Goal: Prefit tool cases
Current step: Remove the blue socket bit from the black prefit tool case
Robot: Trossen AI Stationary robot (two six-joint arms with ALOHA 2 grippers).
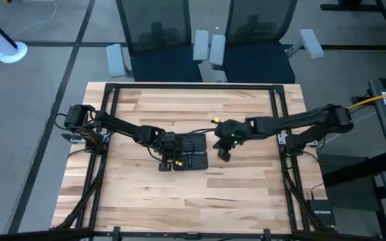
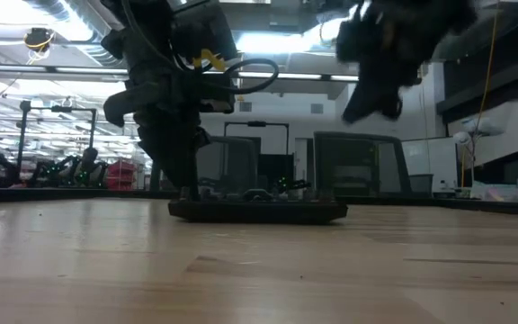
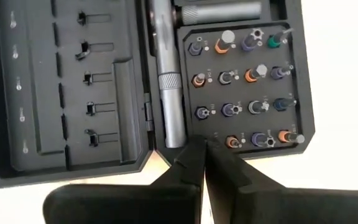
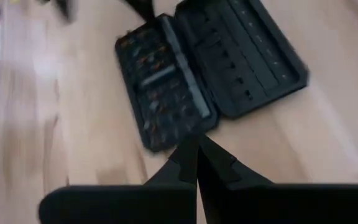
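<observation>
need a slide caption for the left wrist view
Left gripper, jaws shut, poised at the edge of the open tool case, beside its bit grid and metal driver handle.

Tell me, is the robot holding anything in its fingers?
No. The left gripper is shut just over the open tool case, and the right gripper is shut above the table, both empty.

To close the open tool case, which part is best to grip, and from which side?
Probably the empty lid half of the tool case, at its free outer edge, approached from the side away from the hinge. It lies open and flat, so that thin edge is the only exposed hold; the other half holds bits.
</observation>
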